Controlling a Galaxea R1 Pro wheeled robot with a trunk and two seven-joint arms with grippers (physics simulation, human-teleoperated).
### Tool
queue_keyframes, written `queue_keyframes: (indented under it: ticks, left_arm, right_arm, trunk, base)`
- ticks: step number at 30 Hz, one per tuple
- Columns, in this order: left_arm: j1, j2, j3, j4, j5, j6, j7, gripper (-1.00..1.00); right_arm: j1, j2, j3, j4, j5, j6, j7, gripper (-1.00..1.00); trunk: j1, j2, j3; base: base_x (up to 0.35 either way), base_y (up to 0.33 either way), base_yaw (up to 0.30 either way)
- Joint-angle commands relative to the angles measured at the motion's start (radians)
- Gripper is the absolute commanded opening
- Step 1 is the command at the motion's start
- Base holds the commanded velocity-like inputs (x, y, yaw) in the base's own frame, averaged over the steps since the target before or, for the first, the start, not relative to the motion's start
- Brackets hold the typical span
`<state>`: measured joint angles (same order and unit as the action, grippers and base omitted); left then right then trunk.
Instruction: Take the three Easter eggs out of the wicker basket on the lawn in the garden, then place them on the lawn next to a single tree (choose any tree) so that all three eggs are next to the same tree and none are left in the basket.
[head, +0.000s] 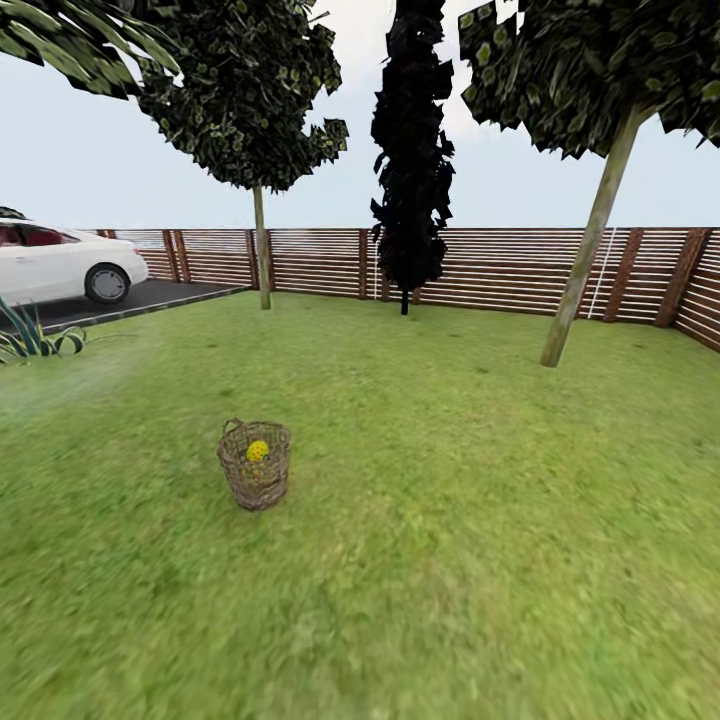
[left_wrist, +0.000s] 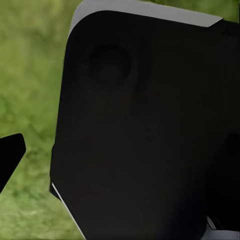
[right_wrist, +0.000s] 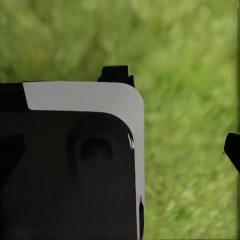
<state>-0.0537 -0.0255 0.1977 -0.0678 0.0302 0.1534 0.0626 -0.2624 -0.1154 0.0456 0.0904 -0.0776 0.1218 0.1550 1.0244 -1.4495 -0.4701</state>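
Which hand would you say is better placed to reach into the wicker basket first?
Probably the left: the wicker basket stands on the lawn left of the head view's centre. It is some way ahead, so the robot must approach first.

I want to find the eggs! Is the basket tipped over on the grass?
No, the wicker basket stands upright on the lawn, open top up, with a yellow Easter egg showing inside.
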Motion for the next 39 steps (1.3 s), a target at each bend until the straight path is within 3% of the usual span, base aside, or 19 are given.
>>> queue_keyframes:
  ticks: [1,39]
  left_arm:
    - [0.000,-0.001,0.005,-0.003,0.003,0.006,0.003,1.00]
    - [0.000,-0.004,0.005,0.002,0.001,0.006,0.003,1.00]
  right_arm:
    - [-0.001,0.000,0.005,0.002,-0.008,0.002,0.004,1.00]
    - [-0.001,0.001,0.005,0.002,-0.008,0.006,0.005,1.00]
  trunk:
    - [0.001,0.000,-0.001]
    - [0.001,0.000,-0.001]
  base:
    - [0.341,-0.098,0.000]
    - [0.328,-0.094,0.000]
